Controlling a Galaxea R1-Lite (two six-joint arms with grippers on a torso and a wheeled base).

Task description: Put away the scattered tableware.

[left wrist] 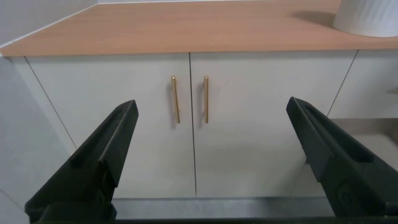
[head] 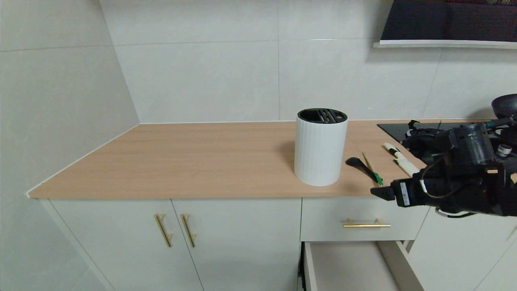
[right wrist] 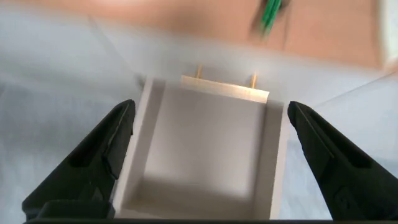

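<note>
- One open drawer (head: 347, 262) is nearest me. Looking down from the right wrist, I see its pale inside (right wrist: 205, 143).
- My right gripper (right wrist: 209, 109) hangs over that drawer with its fingers spread wide and nothing between them. From the head view I see the right arm (head: 452, 182) at the counter's front edge.
- My left gripper (left wrist: 211, 104) is also spread wide and empty. It faces two cupboard doors with two gold handles (left wrist: 175, 99), which the head view shows from above (head: 162, 230).
- One shut drawer with one gold handle (head: 366, 224) sits above the open one.
- On the countertop (head: 202, 157), right of the holder, lie one black spoon (head: 359, 165), chopsticks with a green tip (head: 377, 178) (I can't count them) and one white-handled utensil (head: 400, 157). The right wrist view catches the green tip, blurred (right wrist: 272, 14).
- One white ribbed holder (head: 320, 149) stands upright, and its edge shows in the left wrist view (left wrist: 370, 15).
- Farthest back are one black hob (head: 394, 128) and one dark pan (head: 505, 105).
</note>
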